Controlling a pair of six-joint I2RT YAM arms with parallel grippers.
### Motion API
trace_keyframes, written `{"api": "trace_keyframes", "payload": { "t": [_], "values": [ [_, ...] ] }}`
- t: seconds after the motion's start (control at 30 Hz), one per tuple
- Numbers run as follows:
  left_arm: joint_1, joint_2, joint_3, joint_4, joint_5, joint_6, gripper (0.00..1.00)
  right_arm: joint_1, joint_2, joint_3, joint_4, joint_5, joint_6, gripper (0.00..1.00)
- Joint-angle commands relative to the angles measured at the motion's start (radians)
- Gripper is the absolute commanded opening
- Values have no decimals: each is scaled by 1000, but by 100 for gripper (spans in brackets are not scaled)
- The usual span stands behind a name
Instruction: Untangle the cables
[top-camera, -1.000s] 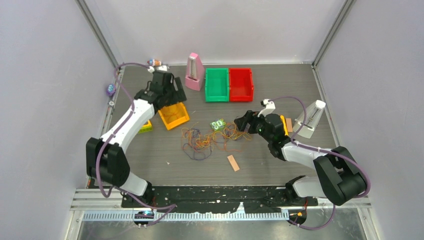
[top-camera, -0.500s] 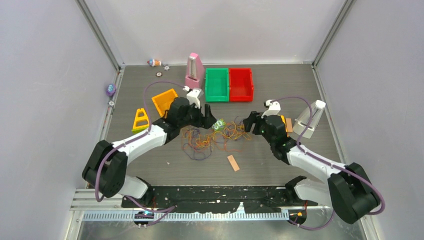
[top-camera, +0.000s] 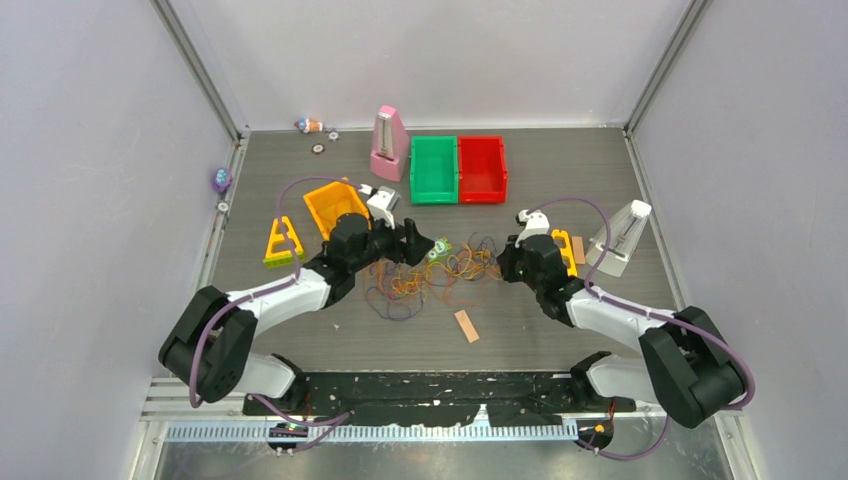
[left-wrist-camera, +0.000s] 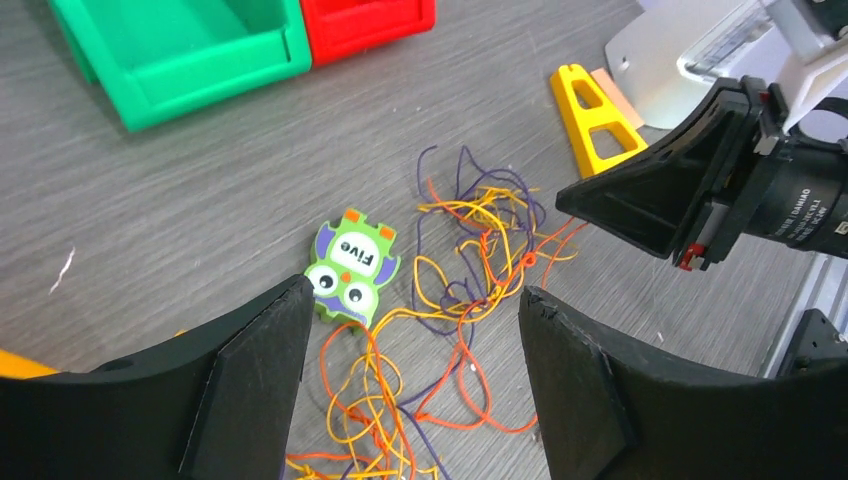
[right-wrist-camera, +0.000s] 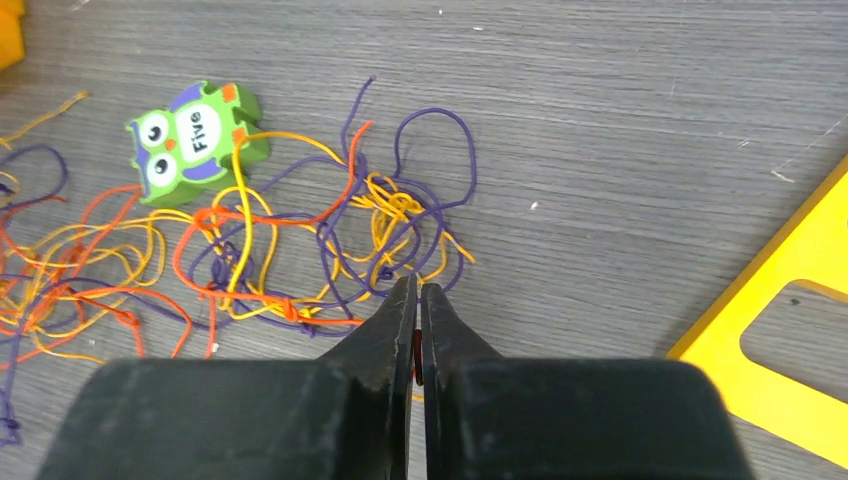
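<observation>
- cables (top-camera: 420, 282): one messy orange/yellow/purple tangle, lying mid-table
- right gripper (right-wrist-camera: 417, 288) at its 3 o'clock edge, jaws pinched together, can't tell if a strand's caught
- left gripper (left-wrist-camera: 415, 300) at 11 o'clock, jaws wide apart, holding nothing
- owl piece (top-camera: 436, 249) at 12 o'clock

Bright even light, soft shadows, sharp focus

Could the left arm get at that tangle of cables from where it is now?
Probably yes. The left fingers stand open directly above the cables, with nothing between. The owl piece lies beside the tangle and the shut right fingers sit at its other edge, neither blocking.
</observation>
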Motion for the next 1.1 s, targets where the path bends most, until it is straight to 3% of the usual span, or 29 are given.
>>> {"api": "trace_keyframes", "payload": {
  "t": [0.0,0.13,0.23,0.33,0.53,0.87,1.07],
  "values": [
    [-4,-43,-19,129,13,8,76,2,-77,27,18,-15,-14,6],
    [-6,-54,-46,198,59,2,76,22,-231,53,-102,-74,4,5],
    [-12,-64,-66,267,116,-5,76,46,-319,173,-232,-180,-14,5],
    [-16,-72,-91,350,190,-25,76,54,-341,300,-401,-284,-35,5],
    [-45,-125,-114,415,262,-21,79,88,-292,523,-554,-444,-39,5],
    [-67,-173,-190,537,194,-11,82,231,-192,594,-564,-381,-47,5],
    [-65,-315,-250,394,-78,53,77,249,-179,588,-570,-269,-38,5]
  ]
}}
